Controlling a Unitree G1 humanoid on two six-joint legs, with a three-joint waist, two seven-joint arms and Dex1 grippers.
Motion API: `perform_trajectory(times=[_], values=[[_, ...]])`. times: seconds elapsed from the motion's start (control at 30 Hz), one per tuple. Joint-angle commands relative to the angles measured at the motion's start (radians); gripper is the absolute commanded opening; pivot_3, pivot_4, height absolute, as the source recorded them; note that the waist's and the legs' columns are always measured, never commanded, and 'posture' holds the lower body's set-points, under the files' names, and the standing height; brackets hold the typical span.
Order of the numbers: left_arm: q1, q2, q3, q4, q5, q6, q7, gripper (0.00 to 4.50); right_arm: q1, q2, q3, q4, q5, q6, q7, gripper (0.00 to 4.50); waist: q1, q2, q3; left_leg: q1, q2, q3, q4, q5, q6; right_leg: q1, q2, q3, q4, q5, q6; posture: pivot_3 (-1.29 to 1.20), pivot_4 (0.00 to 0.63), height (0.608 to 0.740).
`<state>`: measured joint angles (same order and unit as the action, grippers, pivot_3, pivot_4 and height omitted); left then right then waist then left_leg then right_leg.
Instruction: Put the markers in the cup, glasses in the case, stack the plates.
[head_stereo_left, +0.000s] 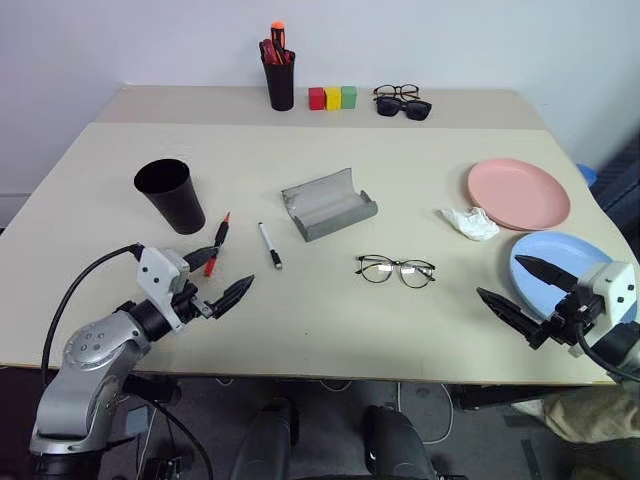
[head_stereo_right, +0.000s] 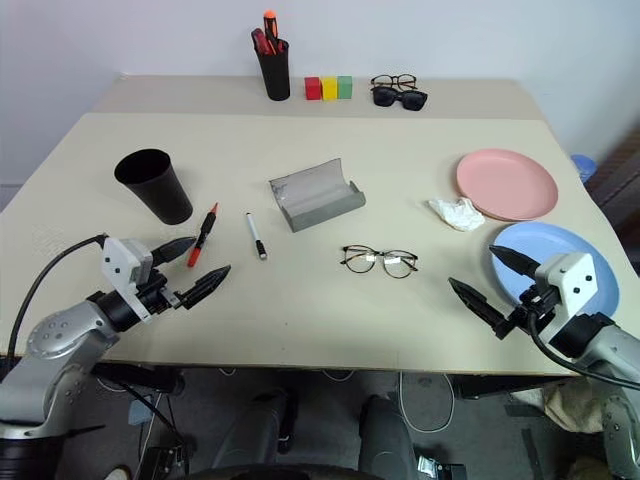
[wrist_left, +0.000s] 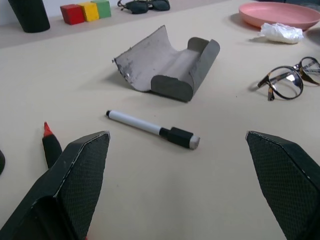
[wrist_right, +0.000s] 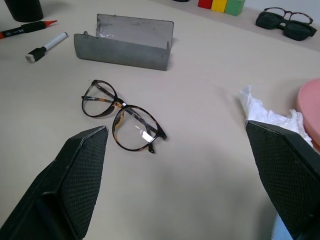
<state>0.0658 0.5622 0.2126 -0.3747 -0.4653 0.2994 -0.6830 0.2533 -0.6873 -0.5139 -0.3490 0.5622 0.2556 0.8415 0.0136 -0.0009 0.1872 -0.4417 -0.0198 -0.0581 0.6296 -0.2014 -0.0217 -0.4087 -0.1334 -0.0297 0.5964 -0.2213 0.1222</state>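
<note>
Both my jaws released, wide apart, holding nothing: left gripper (head_stereo_left: 220, 276) hangs near the markers, right gripper (head_stereo_left: 517, 285) over the counter (head_stereo_left: 300, 330) edge beside the blue plate (head_stereo_left: 560, 252).

Handling guesses:
- Red marker (head_stereo_left: 217, 240) and white marker (head_stereo_left: 270, 245): light, stiff, smooth, liable to roll. Both lie flat between cup (head_stereo_left: 170, 195) and case (head_stereo_left: 328, 203); pinch mid-barrel across the width.
- Glasses (head_stereo_left: 396, 269): thin tortoiseshell rims, clear lenses, fragile and springy. Lie folded in front of the case; take by bridge or a temple hinge, gently.
- Case: grey hard shell, lying open, stiff; may slide when nudged.
- Pink plate (head_stereo_left: 518, 192): shallow plastic, light, slippery. Lies behind the blue one, apart; grab the rim.
- Cup: matte black, upright, light, could tip.
</note>
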Motion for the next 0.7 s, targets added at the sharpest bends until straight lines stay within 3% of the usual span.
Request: perform_trajectory(times=[0.03, 0.47, 0.7], values=[[-0.005, -0.005, 0.008, -0.017, 0.006, -0.020, 0.010, 4.50, -0.009, -0.002, -0.003, -0.012, 0.000, -0.007, -0.006, 4.47, 0.000, 0.000, 0.000, 0.000, 0.000, 0.000, 0.000, 0.000, 0.000, 0.000, 0.000, 0.000, 0.000, 0.000, 0.000, 0.00, 0.150, 0.740], [-0.021, -0.048, -0.017, -0.038, 0.057, -0.012, 0.093, 4.50, -0.030, -0.004, 0.005, 0.055, -0.010, -0.042, 0.045, 4.47, 0.000, 0.000, 0.000, 0.000, 0.000, 0.000, 0.001, 0.000, 0.000, 0.001, 0.000, 0.000, 0.001, 0.000, 0.000, 0.00, 0.150, 0.740], [-0.090, -0.103, -0.076, -0.119, 0.119, 0.154, 0.284, 4.50, -0.075, -0.014, 0.038, 0.073, -0.012, -0.059, 0.073, 4.47, 0.000, 0.000, 0.000, 0.001, 0.000, 0.000, 0.002, 0.000, 0.001, 0.001, 0.000, 0.000, 0.003, 0.000, 0.000, 0.00, 0.150, 0.740]])
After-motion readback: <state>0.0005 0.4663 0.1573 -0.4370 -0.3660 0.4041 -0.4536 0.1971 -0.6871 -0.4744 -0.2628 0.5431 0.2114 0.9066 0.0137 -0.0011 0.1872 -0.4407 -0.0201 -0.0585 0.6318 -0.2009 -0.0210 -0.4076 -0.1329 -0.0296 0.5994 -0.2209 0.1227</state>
